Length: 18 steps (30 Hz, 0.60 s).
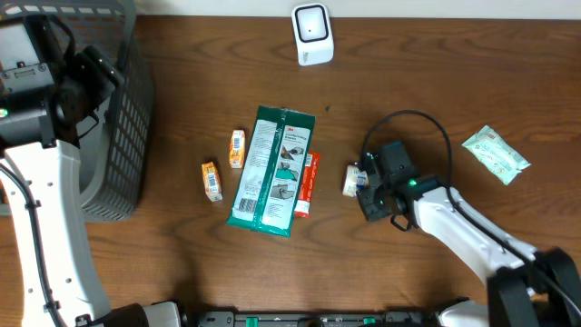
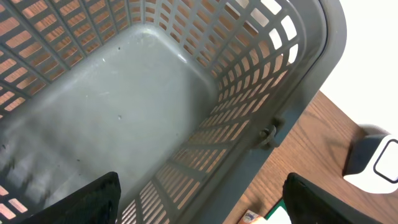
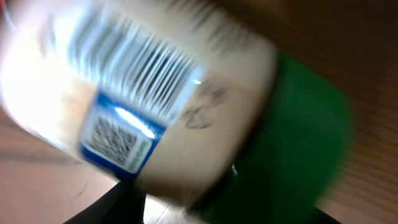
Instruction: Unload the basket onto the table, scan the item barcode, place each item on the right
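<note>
Hanging over the grey slatted plastic basket (image 1: 127,136) at the left edge of the brown wooden table (image 1: 436,82), the left gripper (image 2: 202,208) has its two dark fingers (image 2: 93,199) spread wide with nothing between them. Its wrist camera looks down onto the basket's grey floor.

The right gripper (image 1: 363,182) is low over the table right of centre, tips pointing left, and the small white barcode-labelled item (image 1: 350,179) sits right at those tips. From overhead I cannot tell whether the jaws are pinching it or merely flank it. The right wrist view is badly blurred: the item (image 3: 155,93) fills the picture, showing black barcode stripes on a white label, a blue square with a printed code below them, and a green part on its right side. Dark finger shapes show only at the bottom edge there, so the grip cannot be told from that view either.

The white rounded scanner (image 1: 311,34) stands at the far edge of the table, well apart from the item. Between the basket and the right gripper lie a long green flat packet (image 1: 272,170), a slim red packet (image 1: 308,184) touching its right side, and to its left a small yellow box (image 1: 237,148) and a small orange box (image 1: 211,181) — a pale green sachet (image 1: 495,153) lies alone at the far right.
</note>
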### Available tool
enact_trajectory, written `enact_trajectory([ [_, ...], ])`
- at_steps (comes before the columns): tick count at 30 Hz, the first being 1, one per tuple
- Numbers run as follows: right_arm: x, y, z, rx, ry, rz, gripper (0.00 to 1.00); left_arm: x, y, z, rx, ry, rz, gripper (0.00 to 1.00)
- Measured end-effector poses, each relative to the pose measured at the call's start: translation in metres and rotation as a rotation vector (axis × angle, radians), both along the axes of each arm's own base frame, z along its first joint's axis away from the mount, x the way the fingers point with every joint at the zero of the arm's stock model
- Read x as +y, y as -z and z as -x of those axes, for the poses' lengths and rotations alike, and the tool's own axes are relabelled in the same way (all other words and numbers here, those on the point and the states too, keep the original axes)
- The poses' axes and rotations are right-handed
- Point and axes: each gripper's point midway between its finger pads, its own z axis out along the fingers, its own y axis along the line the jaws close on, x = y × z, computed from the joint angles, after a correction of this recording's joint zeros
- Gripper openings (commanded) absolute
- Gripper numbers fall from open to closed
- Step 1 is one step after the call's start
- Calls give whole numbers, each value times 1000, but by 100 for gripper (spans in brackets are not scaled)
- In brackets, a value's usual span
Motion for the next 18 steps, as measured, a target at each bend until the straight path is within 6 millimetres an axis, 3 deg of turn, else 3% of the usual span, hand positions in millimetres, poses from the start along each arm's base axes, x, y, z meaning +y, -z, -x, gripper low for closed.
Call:
enact_trajectory([
  [1, 0, -6, 0, -14, 0, -6, 55, 0, 0, 0, 0, 0, 0, 84],
  [2, 0, -14, 1, -31, 0, -13, 64, 0, 0, 0, 0, 0, 0, 84],
  [6, 0, -49, 1, -101, -3, -40, 79, 0, 0, 0, 0, 0, 0, 84],
  [10, -4, -87, 3, -138, 51, -74, 86, 0, 0, 0, 0, 0, 0, 84],
  [12, -7, -106, 0, -162, 120, -109, 99, 0, 0, 0, 0, 0, 0, 84],
  [15, -10, -125, -7, -183, 285, -195, 99, 0, 0, 0, 0, 0, 0, 84],
  [18, -11, -127, -5, -132, 500, -293, 99, 0, 0, 0, 0, 0, 0, 84],
])
